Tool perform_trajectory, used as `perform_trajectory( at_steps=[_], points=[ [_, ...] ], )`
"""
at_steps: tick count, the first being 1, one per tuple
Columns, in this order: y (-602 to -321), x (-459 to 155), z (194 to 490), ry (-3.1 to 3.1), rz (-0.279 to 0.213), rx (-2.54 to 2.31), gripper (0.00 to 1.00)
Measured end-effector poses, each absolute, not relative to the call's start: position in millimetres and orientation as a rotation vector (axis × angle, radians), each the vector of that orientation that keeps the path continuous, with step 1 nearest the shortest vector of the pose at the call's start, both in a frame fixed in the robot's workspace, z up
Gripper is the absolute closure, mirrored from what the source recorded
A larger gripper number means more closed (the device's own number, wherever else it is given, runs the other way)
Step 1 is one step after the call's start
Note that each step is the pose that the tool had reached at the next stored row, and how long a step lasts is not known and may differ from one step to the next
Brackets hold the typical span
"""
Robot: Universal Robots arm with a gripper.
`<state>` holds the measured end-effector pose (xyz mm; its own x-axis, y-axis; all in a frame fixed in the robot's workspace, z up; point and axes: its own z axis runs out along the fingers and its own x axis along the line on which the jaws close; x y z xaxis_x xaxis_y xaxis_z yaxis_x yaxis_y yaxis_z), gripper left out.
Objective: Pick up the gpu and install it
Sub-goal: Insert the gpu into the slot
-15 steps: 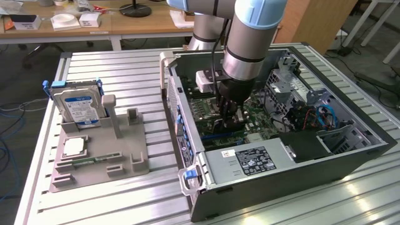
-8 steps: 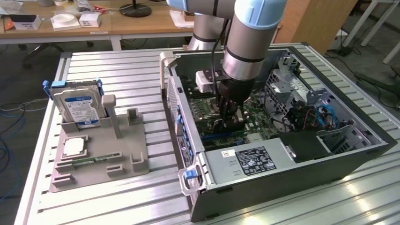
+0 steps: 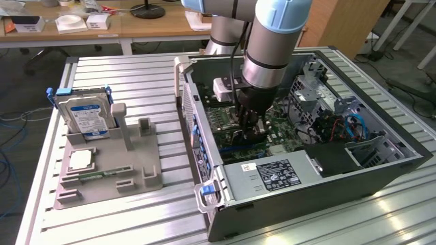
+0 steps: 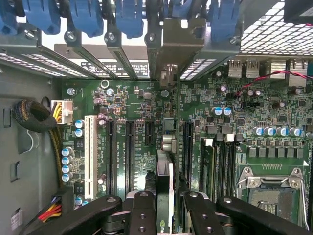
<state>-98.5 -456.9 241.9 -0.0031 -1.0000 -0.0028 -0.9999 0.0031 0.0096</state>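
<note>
In the exterior view the arm (image 3: 272,46) reaches down into the open case (image 3: 320,173), which lies on its side on the slatted counter (image 3: 129,71). The gripper (image 3: 250,133) sits low over the green motherboard (image 3: 283,130), with the gpu (image 3: 253,133) held edge-on between the jaws, just above the board near the case's middle. A grey power supply (image 3: 272,176) fills the near corner of the case. To the exterior view's left, a grey holder (image 3: 109,173) stands on the counter, well apart from the case; a silver hard drive (image 3: 85,117) with a blue-white label stands upright in it, and a memory stick (image 3: 92,176) lies flat along its near edge.

In the wrist view the jaws are clamped on the gpu (image 4: 165,186), which is seen end-on as a thin upright card running away from the camera, its silver bracket (image 4: 168,54) up against the case's rear wall between blue slot latches (image 4: 129,17). It stands over the motherboard (image 4: 127,98), between the black expansion slots (image 4: 129,147). Whether its edge is seated in a slot I cannot tell. A white slot (image 4: 89,147) lies further off beside them, and the CPU socket (image 4: 271,188) lies on the other side.
</note>
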Motion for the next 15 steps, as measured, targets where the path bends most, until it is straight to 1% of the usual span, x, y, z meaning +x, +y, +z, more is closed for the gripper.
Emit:
perform_trajectory(
  at_steps=[15],
  points=[
    [-456.8,-98.5,239.1,-2.222,-0.014,2.215,0.73]
  ],
)
